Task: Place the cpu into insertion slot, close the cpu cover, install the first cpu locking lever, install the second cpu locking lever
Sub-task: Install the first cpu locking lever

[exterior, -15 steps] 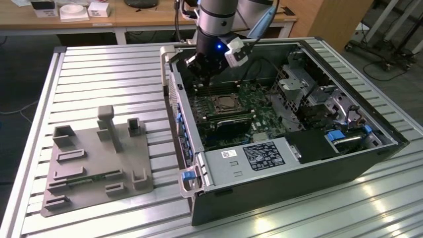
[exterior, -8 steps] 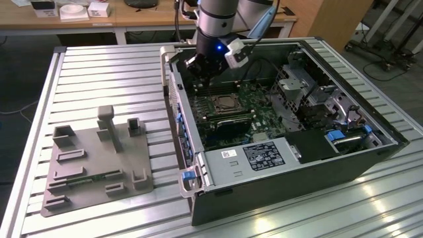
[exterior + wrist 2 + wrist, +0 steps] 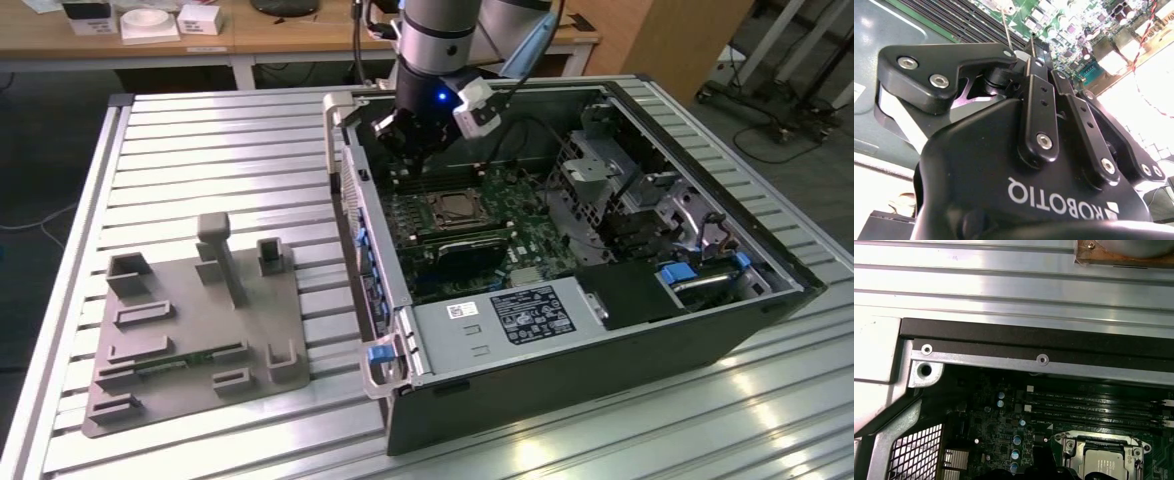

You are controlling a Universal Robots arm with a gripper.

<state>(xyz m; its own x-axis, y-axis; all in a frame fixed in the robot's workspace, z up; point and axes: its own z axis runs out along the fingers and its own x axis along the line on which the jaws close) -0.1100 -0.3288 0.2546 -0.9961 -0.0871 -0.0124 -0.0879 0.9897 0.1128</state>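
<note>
Inside the open case point(image 3: 561, 385), the cpu point(image 3: 1106, 463) lies in the insertion slot point(image 3: 1066, 446), the cpu cover point(image 3: 1104, 440) down around it. The fingers point(image 3: 954, 67) are drawn together beside a thin metal rod point(image 3: 1006, 27); whether they clamp it, you cannot tell. Move steadily, clear of the memory slots point(image 3: 1094, 405).

— Where is the cpu point(image 3: 1107, 463) on your feed?
— I see it lying flat, silvery-beige top up, seated in the insertion slot point(image 3: 455, 210) on the green board point(image 3: 530, 232), just beside the long memory slots point(image 3: 1094, 407).
— And the cpu cover point(image 3: 1098, 443)?
— Down flat, I'd say. Its silver frame rings the chip, which shows through the cut-out.
</note>
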